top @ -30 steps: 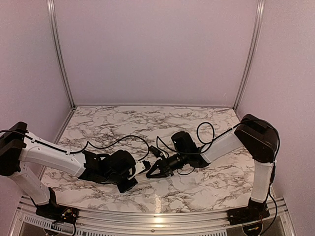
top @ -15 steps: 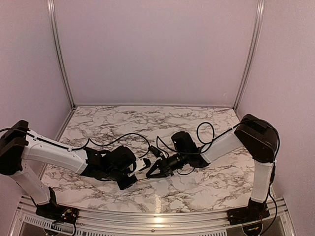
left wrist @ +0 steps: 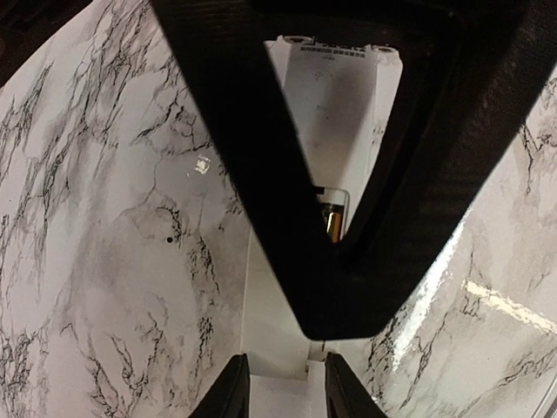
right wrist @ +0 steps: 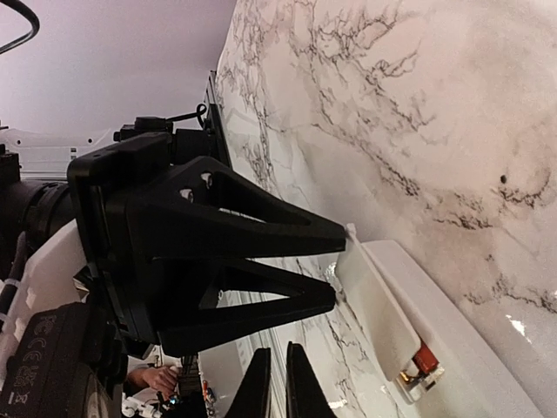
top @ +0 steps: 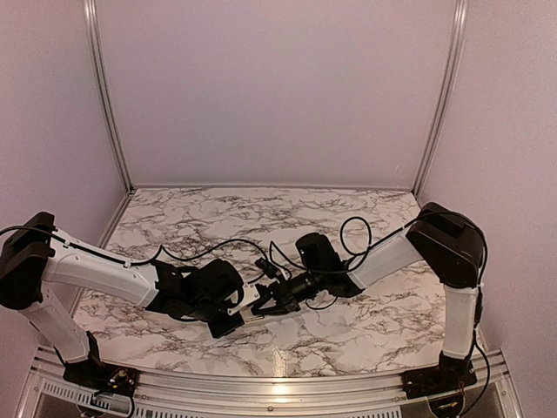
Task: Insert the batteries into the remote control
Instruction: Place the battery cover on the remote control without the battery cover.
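The white remote control [left wrist: 338,96] lies bay side up on the marble table [top: 365,322], in front of centre. My left gripper [left wrist: 285,387] is part open around its near end; it also shows in the right wrist view [right wrist: 341,261]. A white flat cover piece [right wrist: 376,300] lies along the remote [right wrist: 474,361]. One reddish battery [right wrist: 425,359] sits in the bay, and its metallic end [left wrist: 333,219] shows. A second battery is not visible. My right gripper [left wrist: 335,318] is shut, its tips above the remote just near of the bay. I see nothing between its fingers [right wrist: 259,383].
Both grippers meet over the remote [top: 251,298] in the top view, the left gripper [top: 237,312] beside the right gripper [top: 261,305]. Black cables [top: 218,248] loop over the table behind them. Purple walls [top: 278,87] enclose the back and sides.
My right arm has shifted a little left, toward the left gripper. The left gripper has edged right and slightly up. The right stays shut, the left part open.
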`<action>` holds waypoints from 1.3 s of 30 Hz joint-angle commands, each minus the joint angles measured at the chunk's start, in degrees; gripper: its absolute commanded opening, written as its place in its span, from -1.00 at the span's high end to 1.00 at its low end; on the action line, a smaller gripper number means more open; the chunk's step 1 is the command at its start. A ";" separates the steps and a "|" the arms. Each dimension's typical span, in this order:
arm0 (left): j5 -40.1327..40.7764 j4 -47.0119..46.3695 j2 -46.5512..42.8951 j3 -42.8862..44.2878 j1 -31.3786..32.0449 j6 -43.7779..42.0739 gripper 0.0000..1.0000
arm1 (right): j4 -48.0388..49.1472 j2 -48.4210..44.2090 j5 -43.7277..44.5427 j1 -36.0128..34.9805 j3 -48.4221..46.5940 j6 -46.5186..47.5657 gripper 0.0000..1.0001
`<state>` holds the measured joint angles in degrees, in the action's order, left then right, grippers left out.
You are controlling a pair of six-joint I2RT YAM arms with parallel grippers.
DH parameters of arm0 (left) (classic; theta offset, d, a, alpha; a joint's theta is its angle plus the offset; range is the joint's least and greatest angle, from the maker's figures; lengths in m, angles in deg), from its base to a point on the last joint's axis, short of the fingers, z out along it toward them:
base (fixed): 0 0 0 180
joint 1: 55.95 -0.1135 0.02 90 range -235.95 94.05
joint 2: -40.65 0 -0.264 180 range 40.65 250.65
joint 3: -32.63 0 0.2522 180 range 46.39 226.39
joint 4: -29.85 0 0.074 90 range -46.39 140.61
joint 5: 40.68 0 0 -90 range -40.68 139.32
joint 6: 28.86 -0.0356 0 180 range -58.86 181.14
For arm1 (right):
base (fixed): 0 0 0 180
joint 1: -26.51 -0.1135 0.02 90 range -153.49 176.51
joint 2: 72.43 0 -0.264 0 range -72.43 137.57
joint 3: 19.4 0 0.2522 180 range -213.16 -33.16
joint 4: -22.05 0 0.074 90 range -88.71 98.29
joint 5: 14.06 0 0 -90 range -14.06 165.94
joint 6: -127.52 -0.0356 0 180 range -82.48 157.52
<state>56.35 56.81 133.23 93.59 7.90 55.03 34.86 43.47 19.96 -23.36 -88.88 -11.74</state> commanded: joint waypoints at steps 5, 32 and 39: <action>-2.54 0.36 -0.23 0.45 -0.22 -1.75 0.44 | -0.20 2.07 1.05 -0.85 -3.10 0.26 0.87; -2.11 -1.35 -4.73 -0.61 -0.22 -1.94 0.27 | -12.25 4.38 6.24 -2.02 -6.62 7.60 0.93; 0.29 -2.57 -9.80 -2.39 -1.67 3.99 0.22 | -12.38 5.47 7.35 -2.00 -6.08 7.17 0.94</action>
<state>54.97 55.87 127.87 92.91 7.64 54.59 24.08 46.68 25.03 -24.89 -94.11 -5.27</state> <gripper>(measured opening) 0.385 0.035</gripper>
